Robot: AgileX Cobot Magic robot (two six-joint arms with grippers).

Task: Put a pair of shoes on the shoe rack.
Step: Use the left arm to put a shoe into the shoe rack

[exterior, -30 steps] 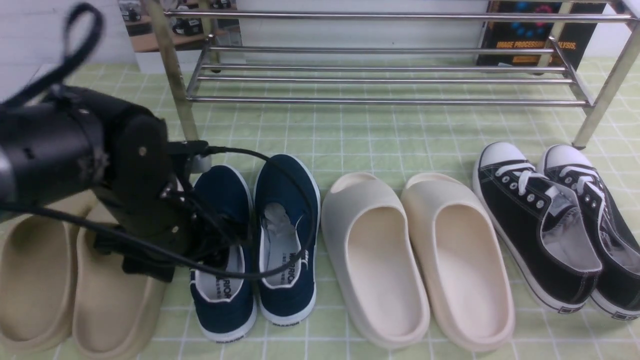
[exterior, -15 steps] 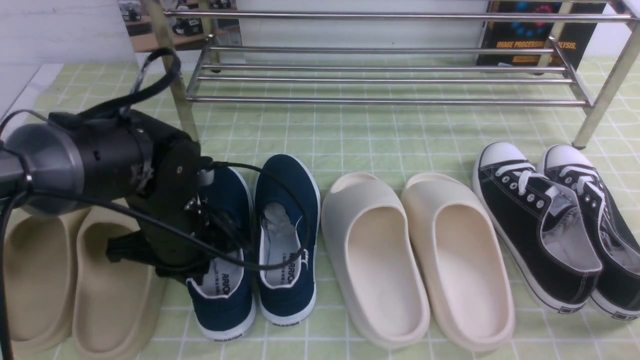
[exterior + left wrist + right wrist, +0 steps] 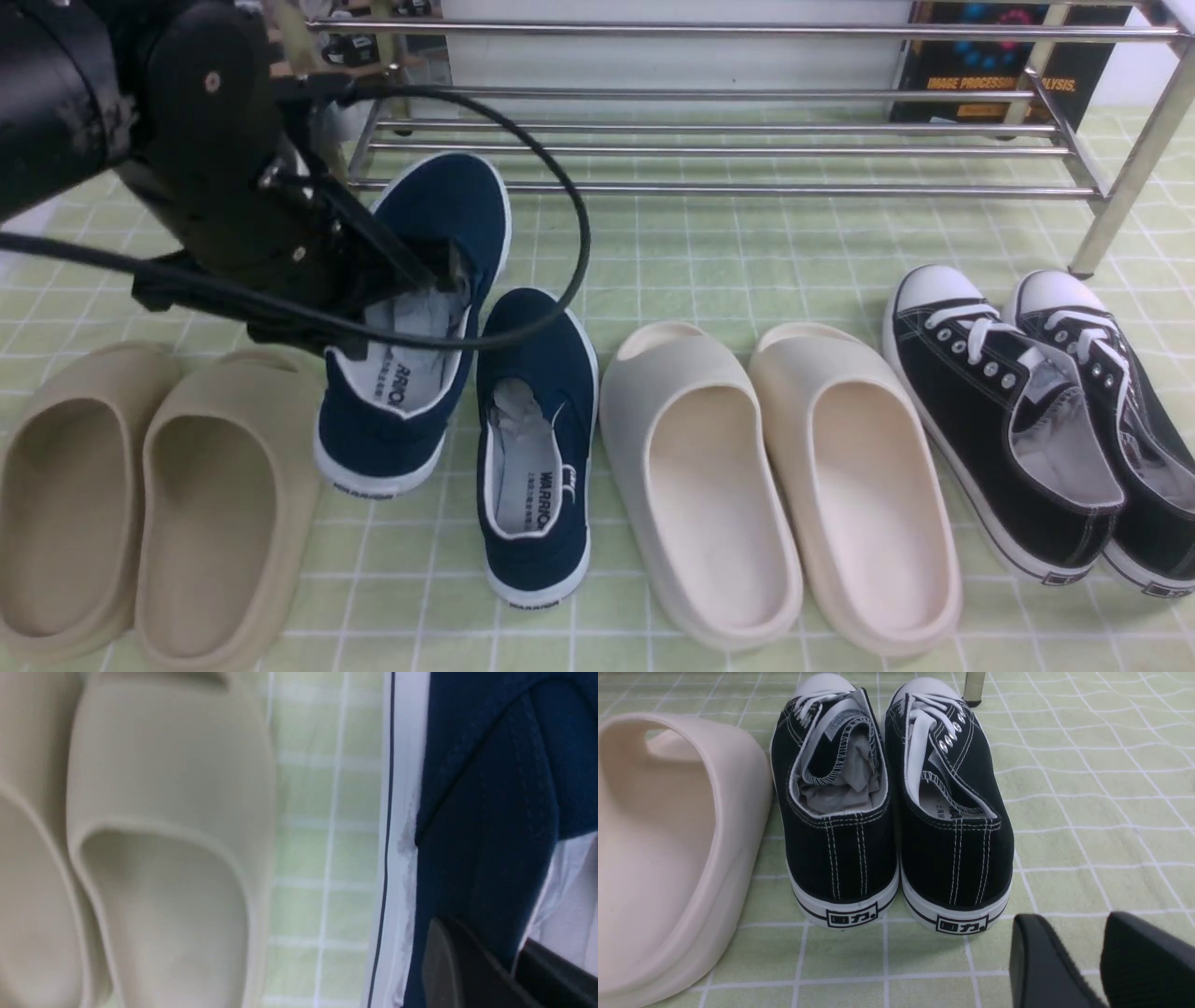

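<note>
One navy-blue shoe [image 3: 448,205] of the pair hangs tilted above the cloth, toe toward the shoe rack [image 3: 709,189]. My left gripper [image 3: 446,273] is shut on its side wall, one finger inside the opening and one outside. The left wrist view shows that shoe [image 3: 490,812] close up, its canvas wall pinched in the left gripper [image 3: 514,956]. Its mate [image 3: 537,373] lies flat on the cloth beside it. My right gripper [image 3: 1083,938] hovers open and empty over the cloth, behind the heels of the black sneakers [image 3: 896,812].
Beige slides [image 3: 140,504] lie at the left, below the lifted shoe. Cream slides [image 3: 775,485] sit in the middle and black lace-up sneakers [image 3: 1027,420] at the right. The rack's legs [image 3: 1120,196] stand on the green checked cloth. A black cable [image 3: 560,187] loops over the held shoe.
My left gripper closed on the left navy shoe and has lifted it up and forward toward the rack. The other navy shoe has not moved.
</note>
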